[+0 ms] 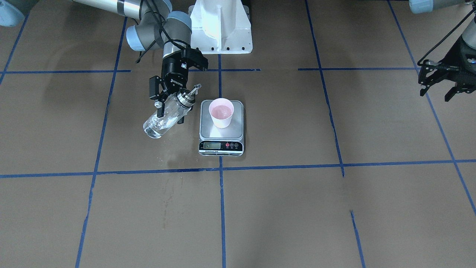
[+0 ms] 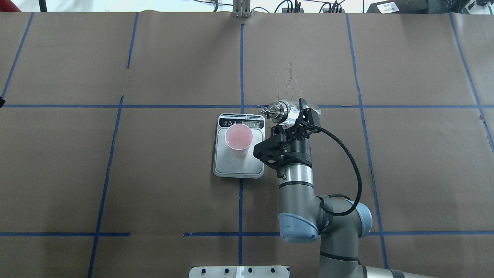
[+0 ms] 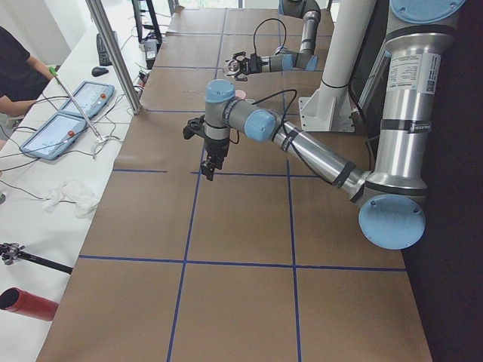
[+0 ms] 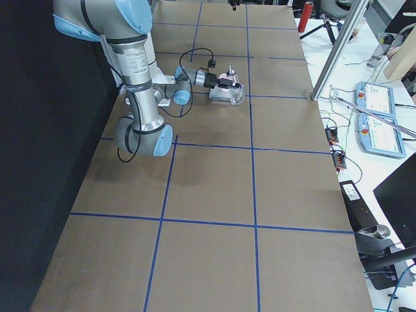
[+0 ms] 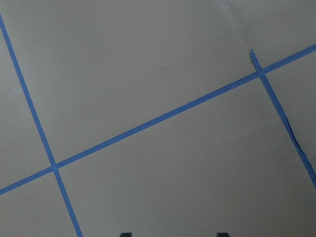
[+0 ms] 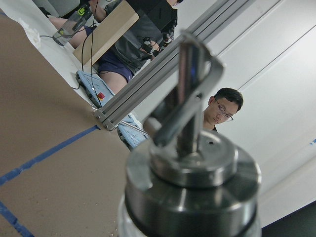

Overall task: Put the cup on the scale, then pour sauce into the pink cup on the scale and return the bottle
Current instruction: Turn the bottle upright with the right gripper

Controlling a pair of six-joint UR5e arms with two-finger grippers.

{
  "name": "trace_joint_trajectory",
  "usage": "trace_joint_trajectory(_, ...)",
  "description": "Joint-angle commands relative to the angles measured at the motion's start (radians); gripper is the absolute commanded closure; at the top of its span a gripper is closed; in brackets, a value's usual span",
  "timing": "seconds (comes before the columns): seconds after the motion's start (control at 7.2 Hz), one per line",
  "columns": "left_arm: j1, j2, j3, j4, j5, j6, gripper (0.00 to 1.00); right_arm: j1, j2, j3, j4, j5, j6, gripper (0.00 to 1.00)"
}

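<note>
The pale pink cup (image 1: pixel 221 113) stands upright on the silver scale (image 1: pixel 208 131), with a little liquid showing inside; it also shows in the overhead view (image 2: pixel 239 139) on the scale (image 2: pixel 239 166). My right gripper (image 1: pixel 171 116) is shut on the clear glass bottle (image 1: pixel 158 124) and holds it tilted above the table beside the scale. Its silver cap and spout (image 2: pixel 278 111) point towards the scale's display end, not over the cup. The cap fills the lower middle of the right wrist view (image 6: pixel 192 182). My left gripper (image 1: pixel 435 95) is open and empty, far off to the side.
Wet spots mark the brown paper near the scale (image 1: pixel 174 160), and droplets show beyond the bottle (image 2: pixel 289 81). The white robot base (image 1: pixel 221 26) stands behind the scale. Blue tape lines (image 5: pixel 148 126) cross the table. People sit alongside the table.
</note>
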Motion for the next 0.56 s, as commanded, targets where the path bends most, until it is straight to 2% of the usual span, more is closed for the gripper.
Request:
trace_joint_trajectory(0.0, 0.0, 0.0, -0.001, 0.0, -0.001, -0.001, 0.35, 0.003, -0.062, 0.004, 0.107, 0.017, 0.018, 1.0)
trace_joint_trajectory(0.14, 0.0, 0.0, -0.001, 0.0, -0.001, -0.001, 0.35, 0.003, -0.09, 0.019, 0.107, 0.019, 0.065, 1.0)
trace_joint_trajectory(0.28, 0.0, 0.0, -0.002, 0.0, -0.002, -0.001, 0.35, 0.002, -0.123, 0.045, 0.109, 0.023, 0.188, 1.0)
trace_joint_trajectory(0.42, 0.0, 0.0, -0.001, 0.0, -0.002, -0.003, 0.35, 0.002, -0.16, 0.088, 0.121, 0.086, 0.364, 1.0)
